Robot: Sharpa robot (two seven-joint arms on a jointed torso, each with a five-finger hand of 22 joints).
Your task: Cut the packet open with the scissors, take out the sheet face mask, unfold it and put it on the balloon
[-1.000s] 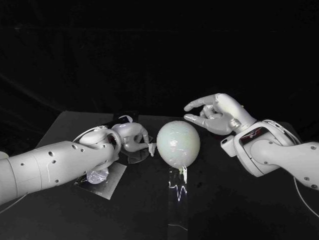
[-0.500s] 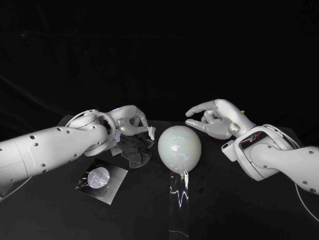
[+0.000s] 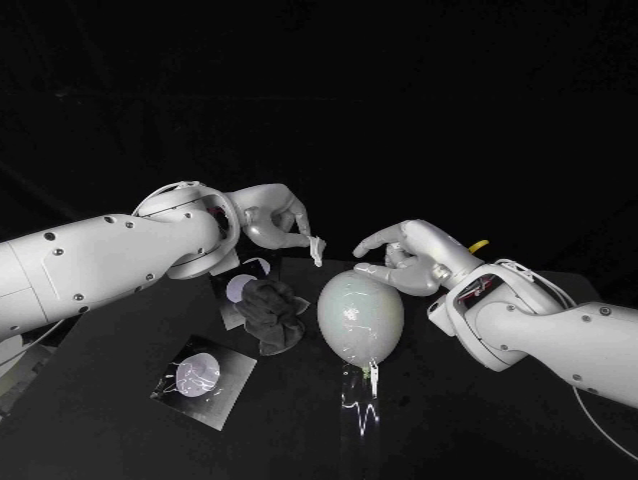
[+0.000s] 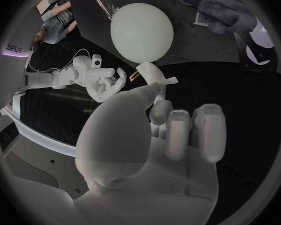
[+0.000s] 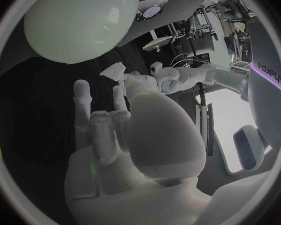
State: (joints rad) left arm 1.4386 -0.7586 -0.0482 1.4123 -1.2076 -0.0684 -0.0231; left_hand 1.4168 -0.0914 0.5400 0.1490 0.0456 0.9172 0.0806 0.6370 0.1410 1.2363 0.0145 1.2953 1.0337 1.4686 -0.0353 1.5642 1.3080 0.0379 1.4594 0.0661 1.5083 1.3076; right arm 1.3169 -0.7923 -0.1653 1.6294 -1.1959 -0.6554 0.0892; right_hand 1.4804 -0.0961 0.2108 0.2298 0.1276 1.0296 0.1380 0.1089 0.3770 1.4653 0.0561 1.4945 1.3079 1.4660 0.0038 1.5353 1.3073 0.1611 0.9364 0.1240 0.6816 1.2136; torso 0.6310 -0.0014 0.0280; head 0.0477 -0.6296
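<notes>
A pale oval balloon (image 3: pixel 358 315) (image 4: pixel 142 25) (image 5: pixel 84 20) stands at the table's middle. My left hand (image 3: pixel 273 225) (image 4: pixel 159 135) is raised above and to the left of it and pinches a small white folded piece (image 3: pixel 316 250) (image 5: pixel 115 70); I cannot tell whether that is the mask. A dark crumpled sheet (image 3: pixel 272 312) (image 4: pixel 215 7) lies on the table left of the balloon, on a torn packet part (image 3: pixel 238 290). My right hand (image 3: pixel 403 256) (image 5: pixel 115 130) hovers by the balloon's upper right with its fingers apart and nothing in it.
A silver packet piece (image 3: pixel 204 378) lies flat near the table's front left. Something small and yellow (image 3: pixel 478 245) shows behind my right wrist. The balloon's knot and a wide clear plastic strip trail toward the front edge.
My left hand rose from the table by the packet to above the balloon's left, now with the white piece; the dark sheet lies uncovered. My right hand came down closer to the balloon.
</notes>
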